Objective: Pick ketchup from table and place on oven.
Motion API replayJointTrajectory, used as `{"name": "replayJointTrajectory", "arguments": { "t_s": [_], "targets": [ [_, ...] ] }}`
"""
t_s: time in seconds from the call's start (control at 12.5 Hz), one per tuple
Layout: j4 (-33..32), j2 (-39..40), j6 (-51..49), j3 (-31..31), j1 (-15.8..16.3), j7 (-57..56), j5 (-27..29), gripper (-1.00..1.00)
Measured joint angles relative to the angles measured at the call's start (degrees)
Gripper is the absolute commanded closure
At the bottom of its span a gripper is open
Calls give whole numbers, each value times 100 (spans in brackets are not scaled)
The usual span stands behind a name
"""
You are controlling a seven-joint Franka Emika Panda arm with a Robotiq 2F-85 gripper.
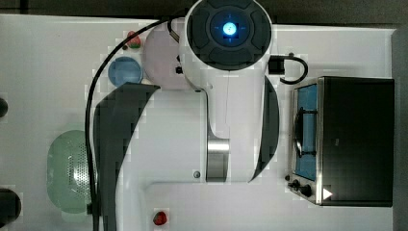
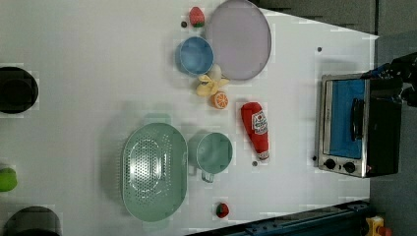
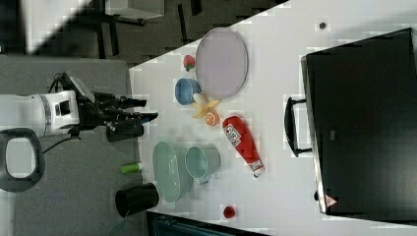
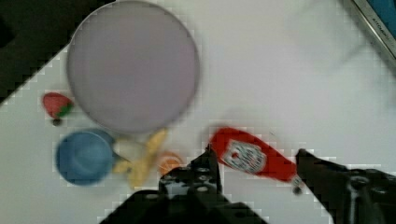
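The ketchup [image 2: 255,129] is seen lying on its side on the table [image 2: 88,59] near the centre of the left view, its white cap pointed toward the lower edge of the frame and its labelled side turned up. It rests apart from the oven [image 2: 361,125], which stands at the left view's right with its blue-tinted door closed. Just beside the bottle's base, toward the upper left, an orange slice [image 2: 220,100] and a banana peel [image 2: 209,84] are found, with a blue bowl [image 2: 194,55] and a pale plate [image 2: 239,38] above them. A green mug [image 2: 214,153] and a green colander [image 2: 154,171] lie to the bottle's left, and a strawberry [image 2: 222,210] sits near the lower edge. In the right view the gripper [image 3: 142,117] is seen at the frame's left, held high above the table and well apart from the ketchup [image 3: 242,141]. In the wrist view the gripper [image 4: 256,163] is shown with its two fingers spread wide and nothing between them, the ketchup [image 4: 252,157] appearing on the table beyond the gap. In the top view much of the table is covered by the arm [image 1: 211,96], with the oven [image 1: 356,139] at the frame's right.
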Motion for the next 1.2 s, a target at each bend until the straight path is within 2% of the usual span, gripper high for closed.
{"name": "replayJointTrajectory", "arguments": {
  "t_s": [0.24, 0.4, 0.56, 0.72, 0.88, 1.2],
  "targets": [
    [-1712, -1912, -1113, -173, -158, 23, -102, -99],
    [-2104, -2838, -1043, -362, -171, 23, -133, -100],
    [-2003, -3192, -674, -414, -142, 27, -124, -100],
    [-2037, -3105, -128, -364, -159, 22, -133, -100],
    [-2328, -2593, 328, -160, -182, -85, -189, -100],
    [-3559, -1378, 1983, 401, 57, -632, -107, -100]
  ]
}}
